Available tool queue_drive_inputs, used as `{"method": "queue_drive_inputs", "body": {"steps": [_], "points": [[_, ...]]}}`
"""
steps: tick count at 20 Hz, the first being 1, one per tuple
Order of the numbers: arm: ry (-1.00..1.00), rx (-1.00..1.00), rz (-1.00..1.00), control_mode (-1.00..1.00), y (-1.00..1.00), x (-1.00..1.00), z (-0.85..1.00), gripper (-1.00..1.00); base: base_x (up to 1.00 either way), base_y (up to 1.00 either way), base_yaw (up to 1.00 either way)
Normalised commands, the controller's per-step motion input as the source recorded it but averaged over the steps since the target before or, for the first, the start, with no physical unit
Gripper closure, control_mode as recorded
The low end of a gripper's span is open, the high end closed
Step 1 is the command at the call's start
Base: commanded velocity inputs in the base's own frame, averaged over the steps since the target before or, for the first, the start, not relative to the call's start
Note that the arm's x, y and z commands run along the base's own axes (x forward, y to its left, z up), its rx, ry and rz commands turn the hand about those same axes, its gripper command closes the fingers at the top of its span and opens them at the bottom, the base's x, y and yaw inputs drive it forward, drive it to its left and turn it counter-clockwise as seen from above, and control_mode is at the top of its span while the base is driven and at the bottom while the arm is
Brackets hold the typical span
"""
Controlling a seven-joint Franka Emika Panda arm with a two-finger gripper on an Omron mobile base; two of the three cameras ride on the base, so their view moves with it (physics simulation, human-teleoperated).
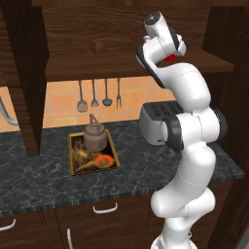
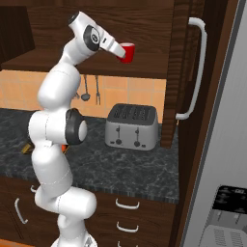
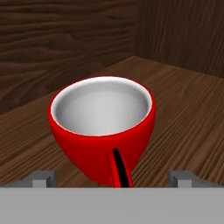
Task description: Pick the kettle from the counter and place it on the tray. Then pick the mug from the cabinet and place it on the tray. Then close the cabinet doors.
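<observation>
The red mug stands upright on the plank shelf of the open cabinet, its handle facing the hand camera. My gripper is open, one fingertip on each side of the mug's base with a gap to the red wall. From the right base the mug sits just past the gripper; from the left base only a red sliver of the mug peeks from behind the hand. The kettle stands upright on the tray on the counter.
The cabinet doors stand open: one to the left, one with a long white handle to the right. A silver toaster sits on the counter under the shelf. Utensils hang on the tiled wall.
</observation>
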Motion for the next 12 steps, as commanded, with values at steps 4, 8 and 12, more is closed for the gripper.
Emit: {"method": "queue_drive_inputs", "body": {"steps": [4,8,12], "points": [[0.00,0.00,-0.06,-1.00,-0.01,0.00,0.00,1.00,0.00,0.00,0.00],[0.00,0.00,-0.07,-1.00,-0.16,0.00,-0.03,1.00,0.00,0.00,0.00],[0.00,0.00,-0.05,-1.00,-0.14,0.00,-0.05,1.00,0.00,0.00,0.00]]}}
